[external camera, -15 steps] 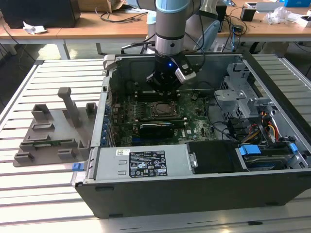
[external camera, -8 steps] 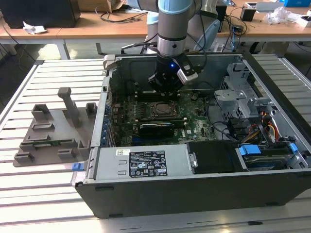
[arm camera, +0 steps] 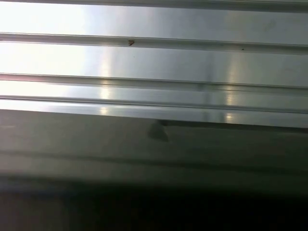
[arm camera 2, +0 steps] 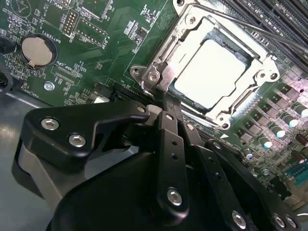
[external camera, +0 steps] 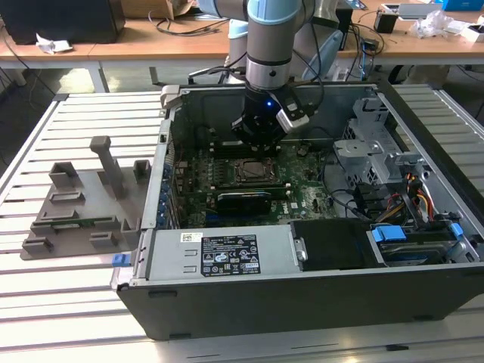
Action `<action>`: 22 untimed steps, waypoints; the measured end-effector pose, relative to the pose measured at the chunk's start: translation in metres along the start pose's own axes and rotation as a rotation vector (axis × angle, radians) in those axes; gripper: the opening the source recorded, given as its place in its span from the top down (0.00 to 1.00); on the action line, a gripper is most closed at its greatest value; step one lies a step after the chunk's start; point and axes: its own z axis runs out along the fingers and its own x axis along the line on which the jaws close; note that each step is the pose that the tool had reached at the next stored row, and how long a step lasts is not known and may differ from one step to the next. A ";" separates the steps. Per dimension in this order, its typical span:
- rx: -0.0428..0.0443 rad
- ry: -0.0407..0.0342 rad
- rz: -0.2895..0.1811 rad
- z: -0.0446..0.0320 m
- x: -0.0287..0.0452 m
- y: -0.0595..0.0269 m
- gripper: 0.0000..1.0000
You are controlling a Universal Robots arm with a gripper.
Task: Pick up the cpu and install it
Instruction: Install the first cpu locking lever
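We see the arm (external camera: pixel 266 45) reaching down into the open computer case (external camera: pixel 302 295), which lies on its side on the slatted metal desk (external camera: pixel 83 121). In the exterior view the claw (external camera: pixel 261 134) hangs just above the green motherboard (external camera: pixel 302 198), right beside the square socket frame (external camera: pixel 249 171) near the board's middle. In the second wrist view the cpu (arm camera 2: pixel 214 73) lies flat inside the socket frame (arm camera 2: pixel 192 45), its pale silvery top bright under the light and the metal frame around all its edges. In that view the claw's (arm camera 2: pixel 163 98) black fingers (arm camera 2: pixel 169 126) come together to a narrow tip with no gap that we can make out, and nothing is held between them; the tip lies just beside one corner of the frame, apart from the chip. A round coin battery (arm camera 2: pixel 36 50) sits on the board, well apart from the socket. On the exterior view's left, a grey fixture (external camera: pixel 83 204) with upright pegs rests on the desk beside the case. The first wrist view shows pale metal slats (arm camera: pixel 154 62).
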 end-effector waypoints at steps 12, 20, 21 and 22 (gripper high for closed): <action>0.0034 0.0002 0.000 -0.0103 0.0000 -0.0046 0.89; 0.0538 0.0025 0.001 -0.0099 0.0011 -0.0273 0.89; 0.0667 0.0031 0.001 -0.0098 0.0012 -0.0282 0.89; 0.0792 0.0037 0.002 -0.0098 0.0012 -0.0290 0.89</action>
